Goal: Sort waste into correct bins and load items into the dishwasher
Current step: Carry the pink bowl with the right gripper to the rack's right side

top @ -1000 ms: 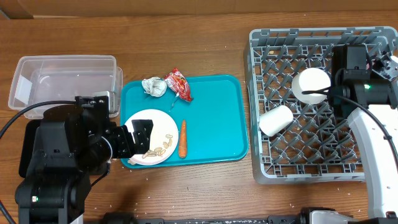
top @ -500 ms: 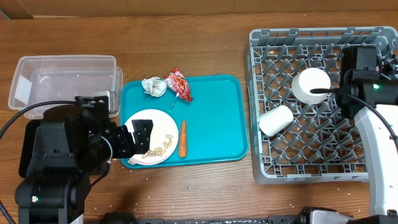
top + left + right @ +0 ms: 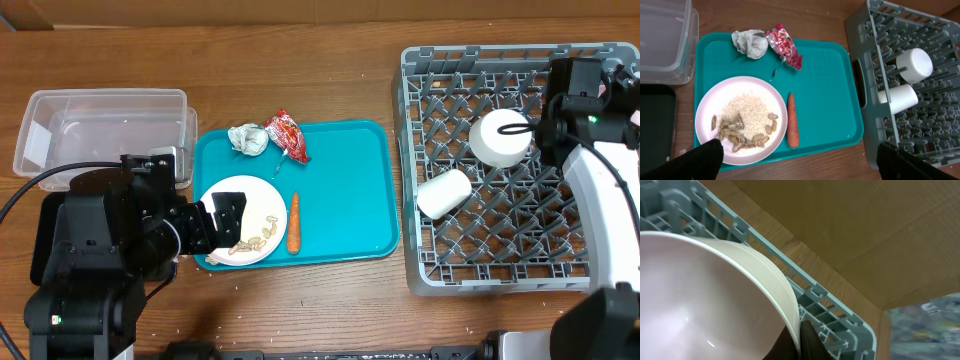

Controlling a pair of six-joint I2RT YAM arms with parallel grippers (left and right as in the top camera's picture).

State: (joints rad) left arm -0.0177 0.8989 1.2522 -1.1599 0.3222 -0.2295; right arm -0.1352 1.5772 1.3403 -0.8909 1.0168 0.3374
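Nearest us, the left gripper (image 3: 220, 222) hangs over the near-left edge of the white plate (image 3: 707, 115), its fingers spread wide with nothing between them. The plate sits in the near-left corner of the teal tray (image 3: 825, 90) and carries a patch of rice (image 3: 747, 107) and beige food scraps (image 3: 737, 132). Just right of the plate, the orange carrot (image 3: 792, 120) lies on the tray, pointing away from us.

Left of the teal tray we see the black tray (image 3: 655, 125), and beyond it the clear plastic tub (image 3: 105, 95). At the teal tray's far-left corner the crumpled tissue (image 3: 751, 42) overlaps the rim, with the red snack wrapper (image 3: 784, 45) just beside it.

To the right, on the wooden table (image 3: 330, 300), the grey dish rack (image 3: 500, 240) holds a white cup (image 3: 444, 193) lying on its side near the left wall. Farther back in the rack sits another white cup. The right gripper (image 3: 801, 345) is pinched closed on a white bowl's rim, close to the rack's far wall.
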